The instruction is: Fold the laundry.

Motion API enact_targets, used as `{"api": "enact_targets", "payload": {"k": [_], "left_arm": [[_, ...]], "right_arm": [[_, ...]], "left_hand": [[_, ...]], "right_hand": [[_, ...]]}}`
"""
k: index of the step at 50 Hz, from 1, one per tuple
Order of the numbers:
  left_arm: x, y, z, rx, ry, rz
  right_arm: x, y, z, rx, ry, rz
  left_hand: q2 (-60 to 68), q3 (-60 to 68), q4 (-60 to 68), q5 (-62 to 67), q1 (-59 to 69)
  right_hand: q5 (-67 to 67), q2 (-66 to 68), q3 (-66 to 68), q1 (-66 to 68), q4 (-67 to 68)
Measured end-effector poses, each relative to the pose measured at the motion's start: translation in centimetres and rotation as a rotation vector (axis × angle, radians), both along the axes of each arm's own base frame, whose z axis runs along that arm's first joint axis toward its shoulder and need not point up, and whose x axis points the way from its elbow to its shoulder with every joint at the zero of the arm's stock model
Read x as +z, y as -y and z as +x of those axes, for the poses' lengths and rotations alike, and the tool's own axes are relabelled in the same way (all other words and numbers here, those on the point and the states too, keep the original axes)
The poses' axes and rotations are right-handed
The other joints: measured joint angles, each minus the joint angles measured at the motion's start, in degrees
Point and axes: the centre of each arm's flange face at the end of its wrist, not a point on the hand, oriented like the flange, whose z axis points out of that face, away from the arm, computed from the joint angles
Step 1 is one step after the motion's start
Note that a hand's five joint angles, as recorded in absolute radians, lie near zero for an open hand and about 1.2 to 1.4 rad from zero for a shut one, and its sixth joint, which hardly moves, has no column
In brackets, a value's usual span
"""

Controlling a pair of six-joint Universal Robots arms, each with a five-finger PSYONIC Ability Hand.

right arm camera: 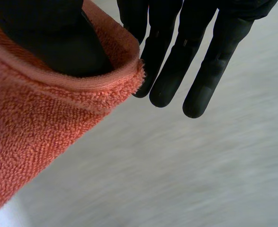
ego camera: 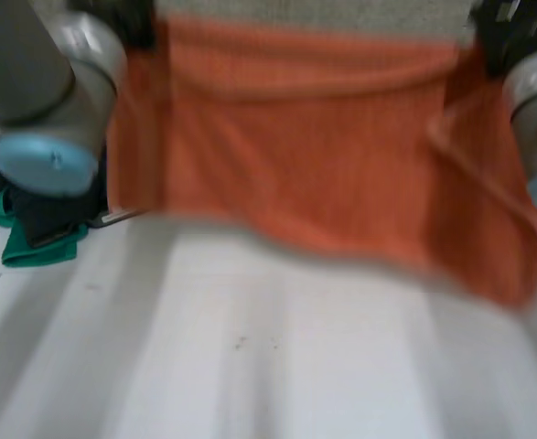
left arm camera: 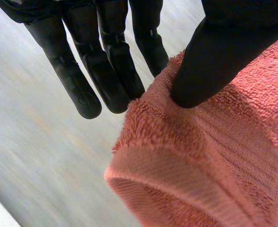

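At the 2 upper corners of the cloth, a pinch is made by thumb against straight fingers. In the left wrist view the left hand's (left arm camera: 101, 71) thumb (left arm camera: 214, 61) is pressed onto the orange towel (left arm camera: 210, 161) just behind its rolled hem, while the fingers (left arm camera: 72, 80) are kept long and close together. In the right wrist view the right hand (right arm camera: 200, 61) is set likewise, its thumb (right arm camera: 58, 42) tucked inside the turned-over hem. In the head view the towel is stretched from 10 o'clock to 2 o'clock between the left arm (ego camera: 39, 82) and right arm (ego camera: 533, 91). Its lower edge sags towards 4 o'clock over the white table (ego camera: 268, 366). Holding it by the corners is judged to let it hang flat, so the edges can be matched for a first fold. A green cloth (ego camera: 35, 249) and a dark cloth (ego camera: 44, 218) are left aside at 9 o'clock.
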Motion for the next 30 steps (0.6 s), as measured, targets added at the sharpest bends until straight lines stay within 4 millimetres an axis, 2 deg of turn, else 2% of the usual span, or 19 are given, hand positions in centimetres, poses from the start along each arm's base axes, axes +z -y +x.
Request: {"api": "enact_targets", "payload": {"k": [1, 3, 4, 6, 8, 12, 13, 14, 18, 19, 20, 21, 26, 30], "left_arm": [[2.4, 0.0, 0.0, 0.003, -0.040, -0.093], [4.5, -0.2, 0.0, 0.004, -0.078, -0.176], [5.5, -0.4, 0.1, 0.004, -0.098, -0.218], [6.3, -0.6, 0.1, 0.001, -0.115, -0.251], [6.3, -0.8, 0.1, -0.003, -0.120, -0.251], [3.3, -0.8, 0.2, -0.009, -0.086, -0.143], [3.3, -0.8, 0.2, -0.009, -0.086, -0.143], [0.4, -0.7, 0.5, -0.008, -0.051, -0.047], [-5.4, -1.2, 1.3, -0.001, 0.021, 0.137], [-7.6, -1.6, 1.6, 0.002, 0.049, 0.201], [-8.2, -1.7, 1.6, 0.003, 0.057, 0.220], [-10.7, -2.3, 2.0, 0.007, 0.091, 0.294], [-17.4, -4.0, 3.2, 0.018, 0.185, 0.486], [-21.1, -4.4, 3.5, 0.023, 0.244, 0.583]], "right_arm": [[2.3, 0.0, 0.2, 0.005, 0.041, -0.120], [4.4, -0.4, 0.3, 0.014, 0.075, -0.222], [5.4, -0.8, 0.4, 0.023, 0.091, -0.274], [6.2, -1.4, 0.5, 0.037, 0.104, -0.317], [6.1, -1.9, 0.6, 0.055, 0.102, -0.319], [3.3, -2.5, 0.8, 0.090, 0.075, -0.217], [3.3, -2.5, 0.8, 0.090, 0.075, -0.217], [0.5, -3.0, 0.8, 0.115, 0.057, -0.108], [-4.4, -4.3, 0.8, 0.167, 0.040, 0.092], [-6.3, -5.0, 0.7, 0.192, 0.036, 0.173], [-6.7, -5.2, 0.7, 0.198, 0.035, 0.191], [-8.8, -6.1, 0.7, 0.230, 0.032, 0.284], [-14.3, -8.2, 0.5, 0.296, 0.020, 0.533], [-17.3, -8.6, -0.2, 0.294, 0.014, 0.671]], "left_hand": [[0.0, 0.0, 0.0, 0.0, 0.0], [0.0, 0.0, 0.0, 0.0, 0.0], [0.0, 0.0, 0.0, 0.0, 0.0], [0.0, 0.0, 0.0, 0.0, 0.0], [0.0, 0.0, 0.0, 0.0, 0.0], [0.0, 0.0, 0.0, 0.0, 0.0], [0.0, 0.0, 0.0, 0.0, 0.0], [0.0, 0.0, 0.0, 0.0, 0.0], [0.0, 0.0, 0.0, 0.0, 0.0], [0.0, 0.0, 0.0, 0.0, 0.0], [0.0, 0.0, 0.0, 0.0, 0.0], [0.0, 0.0, 0.0, 0.0, 0.0], [0.0, 0.0, 0.0, 0.0, 0.0], [0.0, 0.0, 0.0, 0.0, 0.0]], "right_hand": [[0.0, 0.0, 0.0, 0.0, 0.0], [0.0, 0.0, 0.0, 0.0, 0.0], [0.0, 0.0, 0.0, 0.0, 0.0], [0.0, 0.0, 0.0, 0.0, 0.0], [0.0, 0.0, 0.0, 0.0, 0.0], [0.2, 0.0, 0.0, 0.0, 0.0], [0.2, 0.0, 0.0, 0.0, 0.0], [0.2, 0.0, 0.0, 0.0, 0.0], [0.2, 0.3, 0.0, 0.0, 0.0], [0.2, 0.3, 0.0, 0.0, 0.0], [0.2, 0.3, 0.0, 0.0, 0.0], [0.2, 0.3, 0.0, 0.0, 0.0], [0.2, 0.3, 0.0, 0.0, 0.0], [0.2, 0.3, 0.0, 0.0, 0.0]]}}
